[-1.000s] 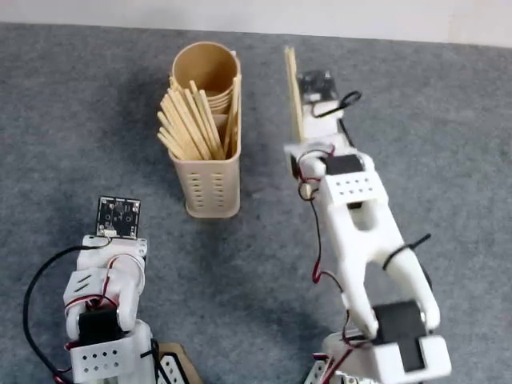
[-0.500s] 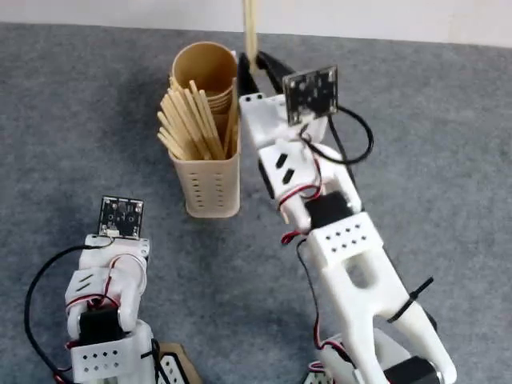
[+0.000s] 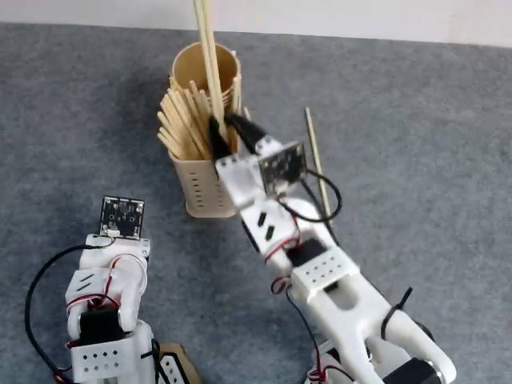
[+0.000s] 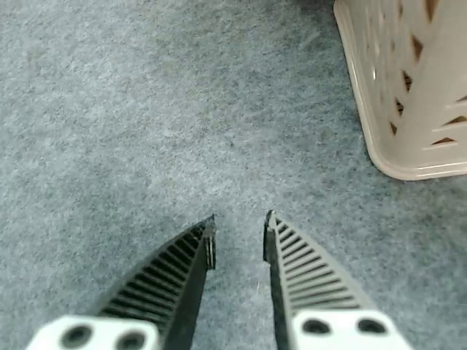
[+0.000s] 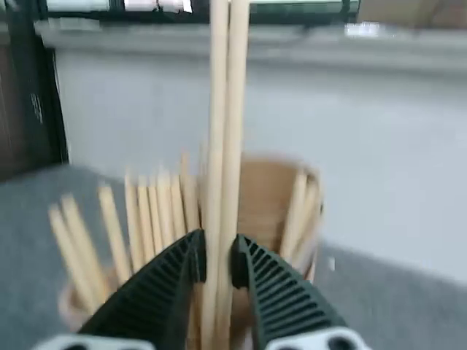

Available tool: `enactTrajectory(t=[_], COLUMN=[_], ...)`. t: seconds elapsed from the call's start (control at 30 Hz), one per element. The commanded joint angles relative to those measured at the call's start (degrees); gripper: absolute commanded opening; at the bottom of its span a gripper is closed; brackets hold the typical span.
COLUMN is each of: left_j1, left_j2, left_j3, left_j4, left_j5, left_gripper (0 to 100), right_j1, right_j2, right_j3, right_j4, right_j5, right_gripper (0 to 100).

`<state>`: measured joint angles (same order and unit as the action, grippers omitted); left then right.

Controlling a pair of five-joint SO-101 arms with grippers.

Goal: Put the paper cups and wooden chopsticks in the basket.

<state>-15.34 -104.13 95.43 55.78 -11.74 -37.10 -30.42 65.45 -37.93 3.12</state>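
A beige slotted basket (image 3: 210,188) stands on the grey carpet, holding several wooden chopsticks (image 3: 188,124) and stacked paper cups (image 3: 205,68) at its far end. My right gripper (image 3: 228,132) is over the basket's right side, shut on a pair of chopsticks (image 3: 206,48) held upright. In the right wrist view the gripper (image 5: 217,255) pinches that pair (image 5: 226,109) in front of the cups (image 5: 273,197) and the basket's chopsticks (image 5: 142,219). One loose chopstick (image 3: 315,164) lies on the carpet right of the basket. My left gripper (image 4: 239,230) is open and holds nothing, hovering low near the basket's corner (image 4: 408,95).
The left arm (image 3: 108,288) sits at the near left, well short of the basket. A brown flat piece (image 3: 174,358) shows at the bottom edge beside it. Open carpet lies to the left and far right of the basket.
The right arm swung left from beside the basket to over it, carrying the upright chopsticks. A single chopstick now shows on the carpet at the right. The left arm stayed put.
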Motion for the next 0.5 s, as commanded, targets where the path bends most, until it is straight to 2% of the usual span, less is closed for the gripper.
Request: enactTrajectory(t=[0.0, 0.13, 0.2, 0.3, 0.4, 0.47], left_j1=[0.7, 0.7, 0.7, 0.7, 0.7, 0.7], left_j2=[-0.4, -0.4, -0.4, -0.4, -0.4, -0.4], left_j3=[0.0, 0.0, 0.0, 0.0, 0.0, 0.0], left_j4=[-0.7, -0.7, -0.7, -0.7, -0.7, -0.7], left_j5=[-0.4, -0.4, -0.4, -0.4, -0.4, -0.4], left_gripper=[13, 13, 13, 13, 13, 13], right_j1=[-0.5, -0.5, -0.4, 1.8, 4.4, 6.3], right_j2=[-1.5, -1.8, -2.0, -3.7, -8.4, -11.7], right_j3=[2.8, 2.6, 2.2, -3.4, -11.6, -16.8], right_j4=[-2.1, -2.0, -1.3, 5.1, 17.5, 28.1], right_j5=[0.4, 0.4, 0.4, 0.1, -0.7, -4.8], right_gripper=[3.7, 22.6, 27.6, 24.4, 17.6, 12.5])
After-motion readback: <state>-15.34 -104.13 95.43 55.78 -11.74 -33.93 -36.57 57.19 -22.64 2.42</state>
